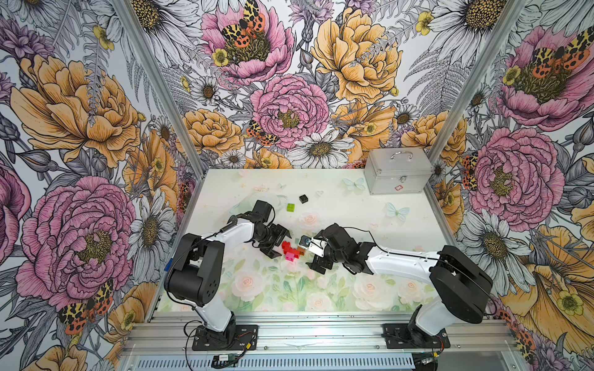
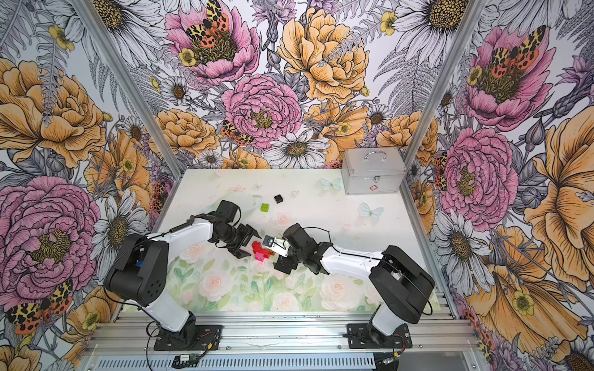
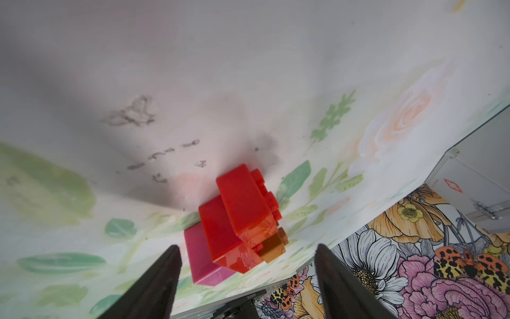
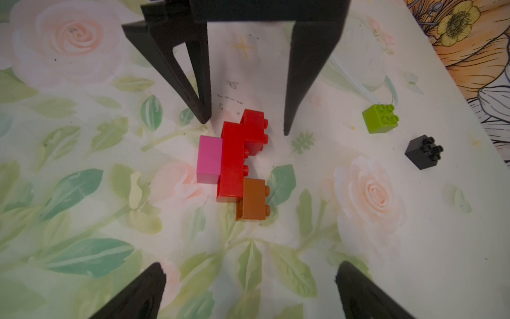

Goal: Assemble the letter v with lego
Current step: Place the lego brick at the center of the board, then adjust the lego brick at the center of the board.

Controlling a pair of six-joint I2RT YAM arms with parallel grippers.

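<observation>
Since the V stack [image 4: 234, 163] lies flat mid-table lacking tips, left gripper [image 4: 245, 127] at 9 o'clock and right gripper [image 4: 249, 266] at 3 flank it, fingers spread, empty; green brick [image 4: 380, 118] and black brick [image 4: 423, 152] sit at 12.

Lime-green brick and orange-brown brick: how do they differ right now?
The lime-green brick sits loose, touching no other brick; the orange-brown brick is joined to the long red brick. The lime-green brick's studs face up; the orange-brown brick lies on its side, studs sideways. Both are small square studded bricks, neither gripped.
</observation>
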